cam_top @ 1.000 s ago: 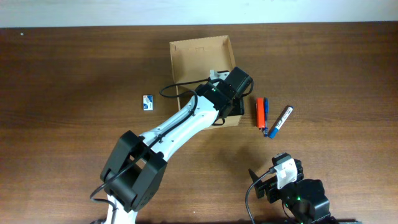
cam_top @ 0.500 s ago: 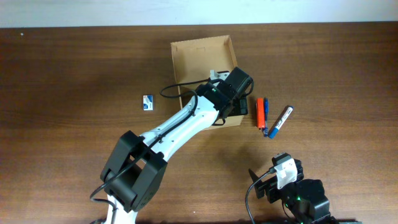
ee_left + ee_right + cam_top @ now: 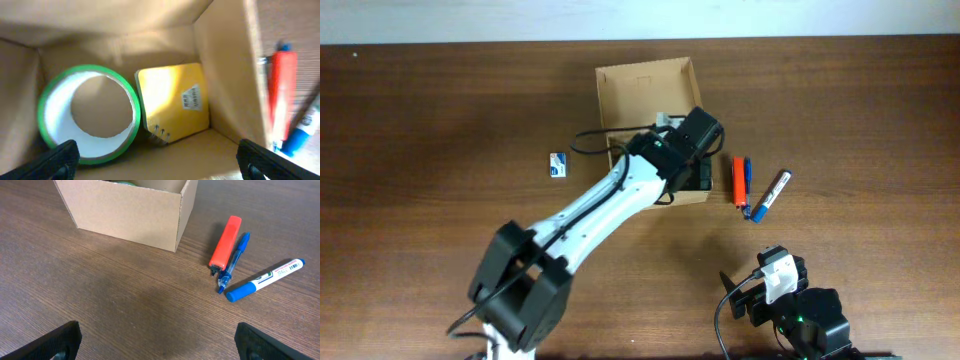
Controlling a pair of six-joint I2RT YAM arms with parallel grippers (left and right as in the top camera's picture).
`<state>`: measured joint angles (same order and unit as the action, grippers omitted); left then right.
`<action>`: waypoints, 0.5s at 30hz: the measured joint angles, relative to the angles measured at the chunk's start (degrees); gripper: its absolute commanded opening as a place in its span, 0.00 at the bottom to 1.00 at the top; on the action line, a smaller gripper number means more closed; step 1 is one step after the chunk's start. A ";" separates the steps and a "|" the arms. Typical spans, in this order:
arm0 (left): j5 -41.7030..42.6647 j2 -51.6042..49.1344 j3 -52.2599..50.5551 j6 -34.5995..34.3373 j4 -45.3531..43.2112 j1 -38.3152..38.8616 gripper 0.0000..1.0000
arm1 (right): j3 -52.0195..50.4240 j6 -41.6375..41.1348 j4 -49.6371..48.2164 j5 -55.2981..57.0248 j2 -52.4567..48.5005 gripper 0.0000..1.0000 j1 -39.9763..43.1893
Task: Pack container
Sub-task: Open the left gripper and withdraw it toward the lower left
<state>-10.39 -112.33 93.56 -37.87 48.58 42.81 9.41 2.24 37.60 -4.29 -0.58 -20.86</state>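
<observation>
Left pincer (image 3: 160,160) wide, empty, shifting slightly above box (image 3: 645,80); tape (image 3: 90,120), pad (image 3: 175,102) lying inside; markers (image 3: 226,240) waiting right, outside.

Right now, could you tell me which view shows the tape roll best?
The left wrist view: the tape roll lies whole in the box beside the pad. Overhead, the left arm hides it; right wrist shows only a green sliver.

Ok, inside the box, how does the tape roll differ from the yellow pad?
The tape roll is a round ring with an open middle, white with a green edge; the yellow pad is a flat square with a small label. In the left wrist view the tape roll lies left, the yellow pad right. Both rest on the floor of the box, side by side.
</observation>
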 measured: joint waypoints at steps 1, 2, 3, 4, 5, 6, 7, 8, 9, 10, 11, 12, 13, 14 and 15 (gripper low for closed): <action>-0.20 1.29 0.00 0.79 0.07 0.00 1.00 | 0.00 -0.02 0.00 0.00 0.00 0.99 0.00; -0.39 3.37 0.00 2.12 0.07 0.00 1.00 | 0.00 -0.02 0.00 0.00 0.00 0.99 0.00; -0.52 4.79 0.00 2.95 0.09 0.00 1.00 | 0.00 0.00 0.00 0.00 0.00 0.99 0.00; -0.61 6.38 0.00 4.09 0.07 0.00 1.00 | 0.00 -0.02 0.00 0.00 0.00 0.99 0.00; -0.63 7.26 0.00 4.74 0.07 0.00 1.00 | 0.00 0.00 0.00 0.00 0.00 0.99 0.00; -0.61 8.41 0.00 5.79 0.13 0.00 1.00 | 0.00 -0.02 0.00 0.00 0.00 0.99 0.00; -0.61 9.94 0.00 7.10 0.26 0.00 1.00 | 0.00 -0.02 0.00 0.00 0.00 0.99 0.00; -0.63 11.23 0.00 8.15 0.57 0.00 1.00 | 0.00 0.00 0.00 0.00 0.00 0.99 0.00; -0.66 13.00 0.00 9.22 1.40 0.00 1.00 | 0.00 0.00 0.00 0.00 0.00 0.99 0.00; -1.05 14.29 0.00 9.84 2.10 0.00 1.00 | 0.00 -0.04 0.00 0.00 0.00 0.99 0.00; -1.44 15.34 0.00 10.25 3.23 0.00 1.00 | 0.00 -0.02 0.02 0.00 0.00 0.99 0.00; -2.27 17.18 0.00 11.30 5.11 0.00 1.00 | 0.00 0.00 0.00 0.00 0.00 0.99 0.00; -2.67 18.53 0.00 11.91 6.25 0.00 1.00 | 0.00 -0.02 0.00 0.00 0.00 0.99 0.00; -3.04 19.98 0.00 12.72 8.04 0.00 1.00 | 0.00 -0.04 0.00 0.00 0.00 0.99 0.00; -3.21 21.18 0.00 13.38 9.51 0.00 1.00 | 0.00 -0.04 0.02 0.00 0.00 0.99 0.00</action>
<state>-13.61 -91.15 93.56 -24.49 58.08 42.81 9.41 2.20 37.63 -4.29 -0.58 -20.86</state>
